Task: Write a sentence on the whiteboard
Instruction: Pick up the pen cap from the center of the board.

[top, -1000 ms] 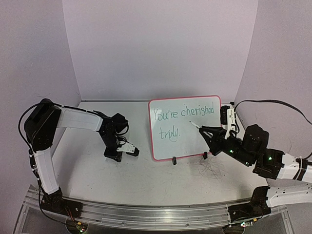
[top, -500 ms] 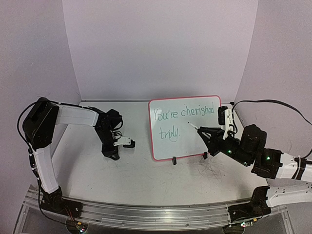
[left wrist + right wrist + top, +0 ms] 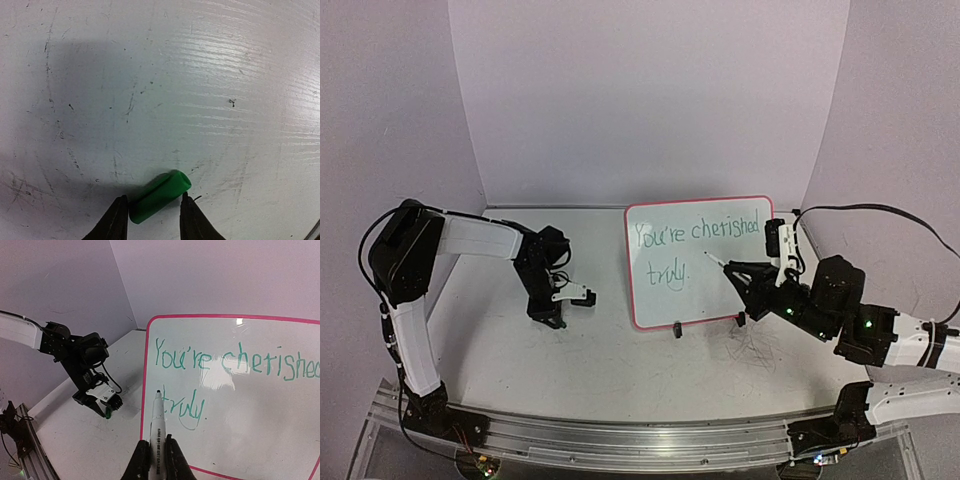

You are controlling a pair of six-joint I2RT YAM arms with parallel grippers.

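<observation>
on the right side of the scuffed table (image 3: 620, 370) the whiteboard (image 3: 705, 290) stands on two black feet (image 3: 677, 329), and the sentence (image 3: 695, 232) on it says "you're cherished" in green, with "truly." under it. just in front of it the right gripper (image 3: 156, 447) is closed tight on a white marker (image 3: 157, 422) whose tip points at the board, but if it touches cannot be told, and the marker's small print is too tiny to read. far to the left, the left gripper (image 3: 152, 210) pinches a little green cap (image 3: 160, 196), and grey scribble marks (image 3: 755, 345) lie by the board's feet.
</observation>
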